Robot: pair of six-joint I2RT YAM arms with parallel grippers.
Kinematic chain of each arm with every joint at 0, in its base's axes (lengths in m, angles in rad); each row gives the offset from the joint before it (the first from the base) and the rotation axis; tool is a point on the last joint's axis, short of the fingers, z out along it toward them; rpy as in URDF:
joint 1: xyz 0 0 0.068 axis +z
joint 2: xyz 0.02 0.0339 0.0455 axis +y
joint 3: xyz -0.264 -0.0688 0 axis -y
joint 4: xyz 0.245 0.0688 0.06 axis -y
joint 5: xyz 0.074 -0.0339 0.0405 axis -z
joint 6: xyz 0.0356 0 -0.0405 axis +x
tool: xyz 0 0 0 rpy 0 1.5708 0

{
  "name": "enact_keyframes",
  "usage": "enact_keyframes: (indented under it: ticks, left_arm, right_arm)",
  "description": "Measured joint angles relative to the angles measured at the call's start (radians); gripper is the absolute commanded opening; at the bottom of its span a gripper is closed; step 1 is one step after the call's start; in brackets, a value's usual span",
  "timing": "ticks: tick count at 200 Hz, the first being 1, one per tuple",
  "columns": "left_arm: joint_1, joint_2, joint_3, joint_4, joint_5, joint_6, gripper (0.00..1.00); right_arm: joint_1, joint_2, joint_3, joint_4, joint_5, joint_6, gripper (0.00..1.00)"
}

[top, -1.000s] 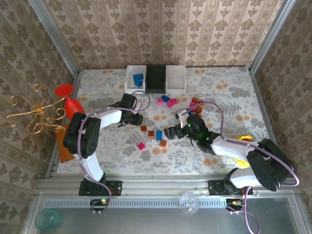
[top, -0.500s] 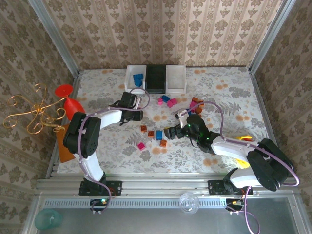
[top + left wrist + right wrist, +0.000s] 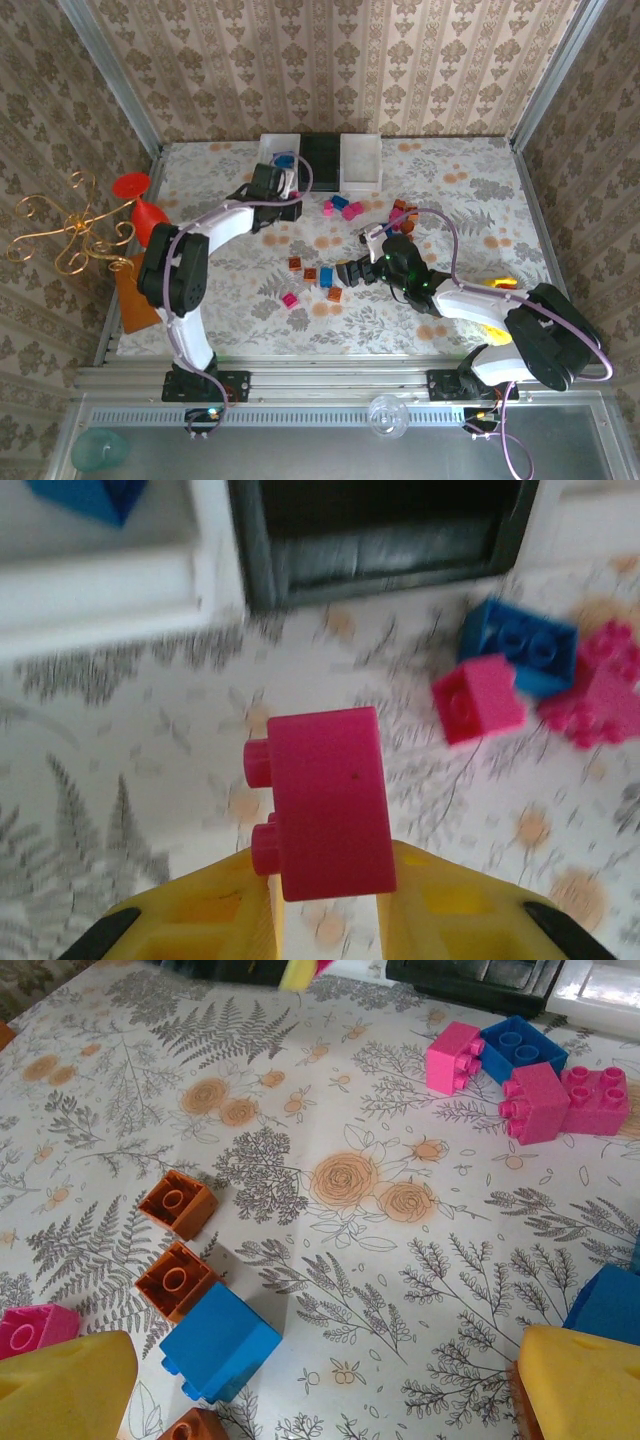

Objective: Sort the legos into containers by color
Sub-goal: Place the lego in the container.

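while the left gripper (image 3: 325, 885) hangs just in front of the bins, its two yellow fingers (image 3: 455, 910) are clamped on a pink brick (image 3: 325, 800), which stands up beyond the fingertips with its studs turned to the left. only the lower part of the brick is between the jaws, so the grip looks shallow to me. below it the table (image 3: 150, 810) is bare, the left white bin (image 3: 100, 580) with a blue piece (image 3: 95, 495) inside is up to the left, and the black bin (image 3: 380, 555) is straight ahead; the right white bin (image 3: 361, 165) stands beside it. i judge that pink belongs in one of the two bins without blue. such a brick is surely light and stiff, with smooth plastic walls that can slip, so it is best taken on two flat opposite sides, not on the studs, and a fast swing could twist it out. the right gripper (image 3: 325, 1380) is spread wide and grasps nothing; it hovers low over loose bricks: two orange-brown ones (image 3: 178, 1203) and a blue cube (image 3: 220, 1343) close between its fingers, and a pink and blue cluster (image 3: 525, 1070) farther off, near the bins. many legos lie unsorted on the table, so the task seems early.
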Motion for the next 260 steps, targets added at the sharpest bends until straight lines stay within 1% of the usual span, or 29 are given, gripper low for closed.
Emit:
enact_keyframes:
  ticks: [24,58,69,86,109,119,130,141,152,163,190,201,214,235,260]
  left_arm:
    - [0.000,0.094,0.174,-0.016,0.011,0.000,0.29]
    - [-0.001,0.282,0.468,-0.061,0.013,0.001,0.31]
    - [-0.001,0.346,0.564,-0.085,0.003,0.001,0.34]
    - [-0.001,0.452,0.716,-0.124,-0.018,0.005,0.43]
    - [-0.001,0.570,0.903,-0.198,-0.038,0.000,0.51]
    - [-0.001,0.592,0.941,-0.222,-0.041,0.003,0.54]
    - [-0.004,0.590,0.944,-0.243,-0.043,0.003,0.55]
    - [-0.008,0.560,0.908,-0.238,-0.044,0.005,0.56]
    - [-0.014,0.494,0.813,-0.222,-0.042,0.005,0.57]
    - [-0.026,0.393,0.665,-0.185,-0.042,0.005,0.58]
    - [-0.077,0.079,0.266,-0.060,-0.030,0.005,0.60]
    - [-0.098,-0.028,0.148,-0.015,-0.020,0.005,0.61]
    - [-0.113,-0.109,0.051,0.029,-0.012,0.002,0.62]
    - [-0.114,-0.137,-0.040,0.092,-0.008,-0.013,0.64]
    - [-0.122,-0.067,-0.077,0.120,-0.012,-0.038,0.64]
  right_arm:
    - [0.000,0.007,0.000,0.000,0.003,0.000,0.99]
    - [0.000,0.008,0.000,0.000,0.008,0.000,0.99]
    - [0.000,0.008,0.000,0.000,0.011,0.000,0.99]
    - [0.000,0.008,0.000,0.000,0.022,-0.001,0.99]
    - [0.000,0.008,0.000,0.000,0.040,-0.005,0.99]
    - [0.000,0.007,0.000,0.000,0.050,-0.008,0.99]
    - [0.000,0.005,0.000,-0.002,0.065,-0.008,1.00]
    - [0.000,0.000,0.000,-0.005,0.083,-0.009,1.00]
    - [0.000,-0.008,-0.002,-0.005,0.102,-0.012,1.00]
    - [0.000,-0.017,-0.005,-0.006,0.121,-0.016,1.00]
    - [-0.001,-0.037,-0.015,-0.008,0.166,-0.024,1.00]
    - [-0.001,-0.039,-0.016,-0.007,0.181,-0.026,1.00]
    - [-0.001,-0.039,-0.016,-0.007,0.189,-0.026,1.00]
    - [-0.001,-0.040,-0.027,0.003,0.192,-0.026,1.00]
    - [-0.001,-0.041,-0.047,0.008,0.192,-0.026,1.00]
